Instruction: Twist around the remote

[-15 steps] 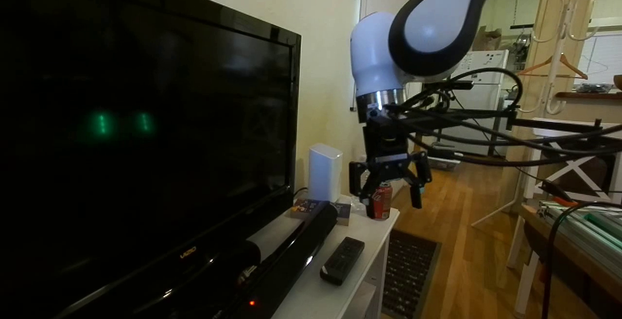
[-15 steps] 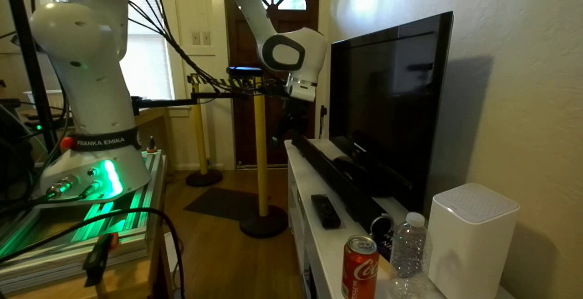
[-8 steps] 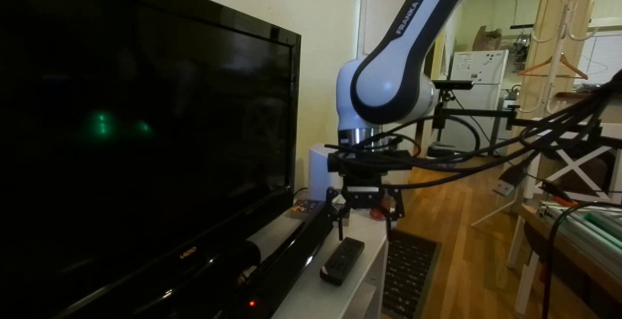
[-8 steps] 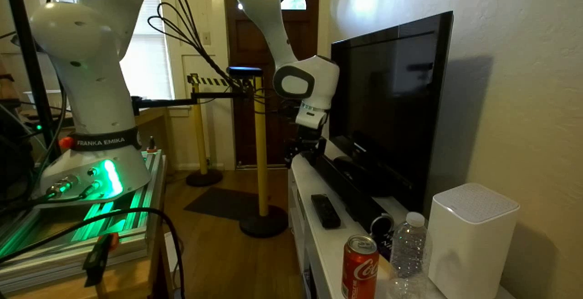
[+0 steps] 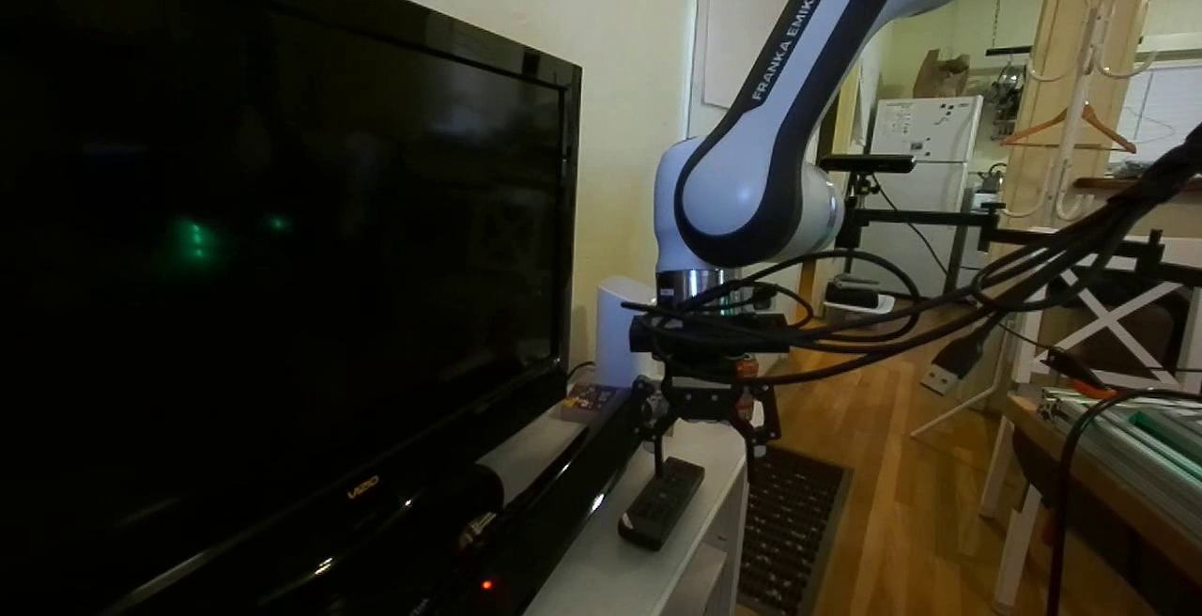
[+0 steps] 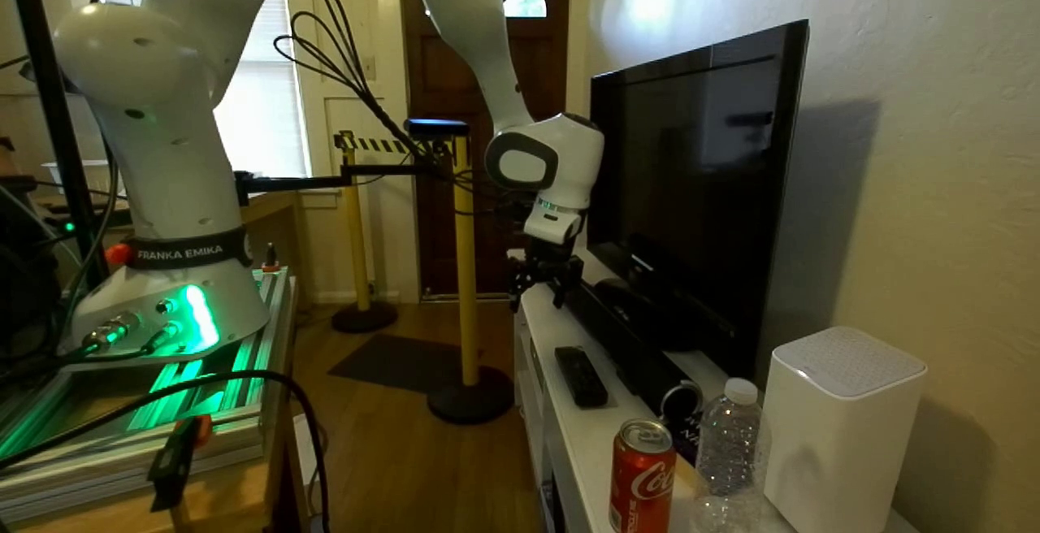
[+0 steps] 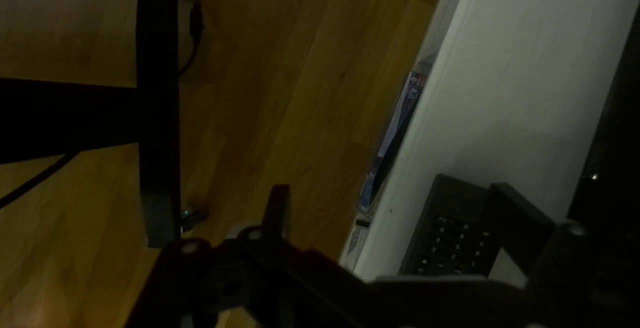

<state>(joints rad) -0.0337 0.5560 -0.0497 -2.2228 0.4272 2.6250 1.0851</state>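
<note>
The remote (image 5: 663,503) is a flat black bar lying on the white stand (image 5: 601,588), between the black soundbar and the stand's front edge. It also shows in an exterior view (image 6: 581,376) and, partly covered by the gripper, in the wrist view (image 7: 450,238). My gripper (image 5: 705,473) points down, open and empty, above the stand near the remote's far end. In an exterior view the gripper (image 6: 536,305) is a short way above the remote. In the wrist view, one finger of the gripper (image 7: 390,190) overlaps the remote and the other lies over the floor.
A black soundbar (image 6: 626,330) runs beside the remote, in front of a large TV (image 5: 282,269). A red can (image 6: 643,476), a clear bottle (image 6: 729,444) and a white box (image 6: 841,427) stand at one end. Loose cables hang from the wrist.
The arm has come down toward the stand and the gripper has turned, so its fingers now point straight down near the remote. The gripper stays open. The remote has not moved.
</note>
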